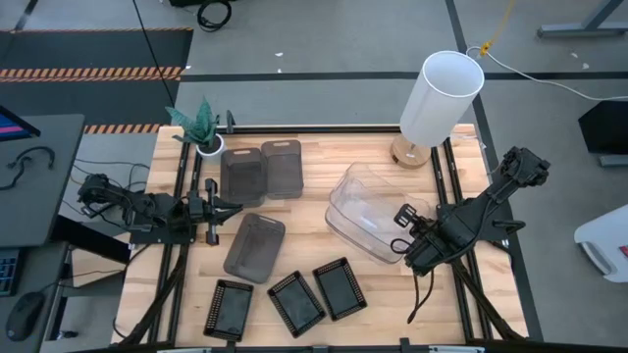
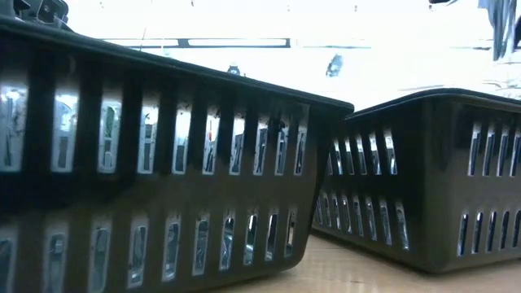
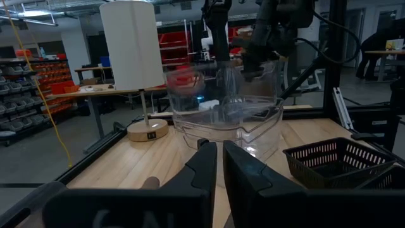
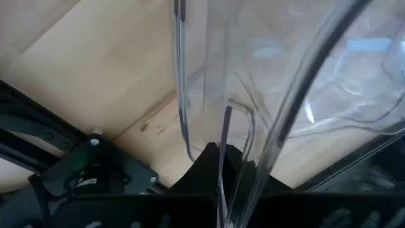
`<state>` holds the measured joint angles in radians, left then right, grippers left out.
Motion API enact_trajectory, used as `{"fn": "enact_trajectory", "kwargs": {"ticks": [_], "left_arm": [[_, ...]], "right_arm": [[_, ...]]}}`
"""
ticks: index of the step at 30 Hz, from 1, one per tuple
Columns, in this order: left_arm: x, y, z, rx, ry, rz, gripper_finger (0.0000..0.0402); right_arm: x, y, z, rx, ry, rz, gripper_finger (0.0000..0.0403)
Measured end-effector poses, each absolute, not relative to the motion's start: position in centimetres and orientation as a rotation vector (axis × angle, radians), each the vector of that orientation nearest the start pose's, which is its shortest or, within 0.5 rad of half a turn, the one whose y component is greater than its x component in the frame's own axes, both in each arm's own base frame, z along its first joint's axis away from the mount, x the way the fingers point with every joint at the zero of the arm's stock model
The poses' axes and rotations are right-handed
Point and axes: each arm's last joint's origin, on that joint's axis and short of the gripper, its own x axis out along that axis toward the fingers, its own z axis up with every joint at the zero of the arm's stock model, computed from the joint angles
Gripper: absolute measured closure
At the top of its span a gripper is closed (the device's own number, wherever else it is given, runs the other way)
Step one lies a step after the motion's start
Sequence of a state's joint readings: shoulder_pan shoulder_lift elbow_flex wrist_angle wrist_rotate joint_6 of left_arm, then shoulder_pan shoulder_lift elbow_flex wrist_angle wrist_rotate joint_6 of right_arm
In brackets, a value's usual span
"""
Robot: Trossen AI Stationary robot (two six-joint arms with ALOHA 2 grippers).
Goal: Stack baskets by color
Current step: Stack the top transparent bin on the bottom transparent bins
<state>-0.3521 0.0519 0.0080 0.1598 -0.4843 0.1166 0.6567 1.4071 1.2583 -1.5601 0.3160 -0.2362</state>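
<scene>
Three grey baskets (image 1: 261, 196) lie left of the lamp (image 1: 439, 98); three black baskets (image 1: 295, 300) sit along the surface (image 1: 324, 147) edge farthest from the lamp. Clear baskets (image 1: 371, 211), count unclear, stand tilted just below the lamp. Right tool (image 1: 404, 227) pinches their rim; left tool (image 1: 231, 207) nearly closed, empty.

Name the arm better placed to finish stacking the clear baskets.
Right. Its hand is shut on the rim of the clear baskets, holding them tilted. The left hand sits across the table by the grey baskets, gripping nothing.
</scene>
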Motion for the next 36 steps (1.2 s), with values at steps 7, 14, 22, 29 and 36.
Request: {"fn": "enact_trajectory", "kwargs": {"ticks": [7,14,22,29,36], "left_arm": [[9.5,-2.1,17.7,0.069,-0.098,0.138,0.0376],[9.5,-2.1,17.7,0.069,-0.098,0.138,0.0367],[9.5,-2.1,17.7,0.069,-0.098,0.138,0.0371],[9.5,-2.1,17.7,0.069,-0.098,0.138,0.0369],[9.5,-2.1,17.7,0.069,-0.099,0.138,0.0369]], "right_arm": [[17.6,12.5,29.3,-1.02,1.492,0.477,0.0392],[17.8,12.6,29.0,-1.013,1.474,0.51,0.0386],[17.3,12.4,27.2,-1.01,1.544,0.534,0.037],[18.0,12.5,26.9,-0.919,1.495,0.472,0.0319],[18.8,12.8,26.8,-0.771,1.451,0.468,0.0245]]}}
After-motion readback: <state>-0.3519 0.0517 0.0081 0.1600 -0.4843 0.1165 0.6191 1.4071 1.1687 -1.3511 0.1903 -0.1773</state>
